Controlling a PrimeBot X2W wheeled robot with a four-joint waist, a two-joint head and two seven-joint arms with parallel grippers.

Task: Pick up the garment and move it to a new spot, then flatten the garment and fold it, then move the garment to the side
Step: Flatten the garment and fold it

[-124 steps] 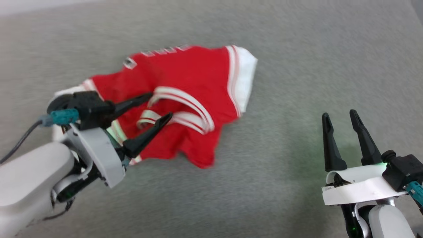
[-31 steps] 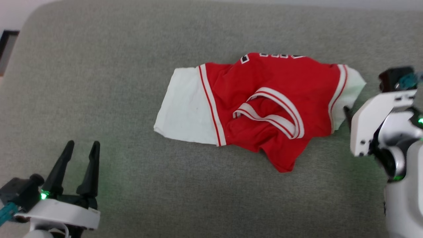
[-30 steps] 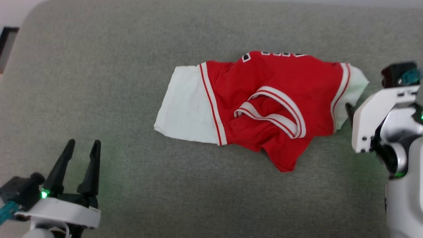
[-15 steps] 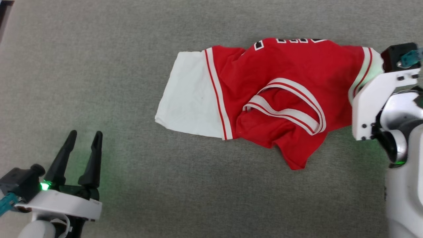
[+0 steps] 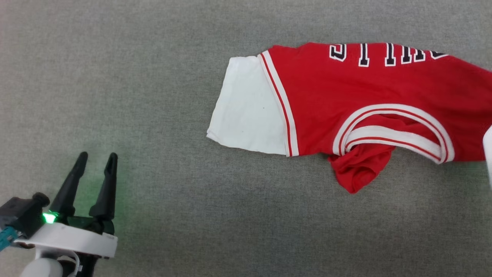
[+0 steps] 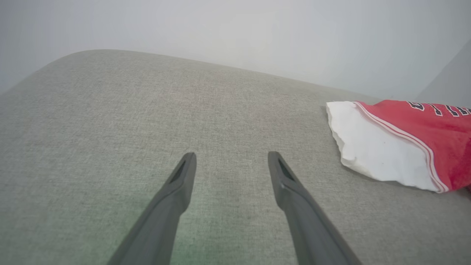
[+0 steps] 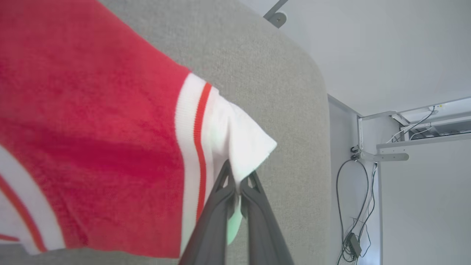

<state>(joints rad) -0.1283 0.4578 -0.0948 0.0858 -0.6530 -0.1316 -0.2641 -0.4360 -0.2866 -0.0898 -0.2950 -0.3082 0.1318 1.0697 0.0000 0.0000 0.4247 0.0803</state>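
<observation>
Jersey point(image 5: 346, 88) is spread across the grey fabric surface point(image 5: 173, 223), red body toward my right, one white sleeve point(image 5: 250, 111) flat at its left end, black white-edged lettering along the far edge. My right gripper point(image 7: 239, 176) has its jaws closed on the corner of the other white sleeve point(image 7: 239, 147), cloth pinched between them. My left gripper point(image 5: 97, 154) hovers over bare fabric, jaws apart and empty, well clear of it.

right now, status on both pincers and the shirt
Left pincer open, apart from garment, above grey surface. Right pincer shut on garment at white sleeve tip. Nothing seen in the way.
</observation>
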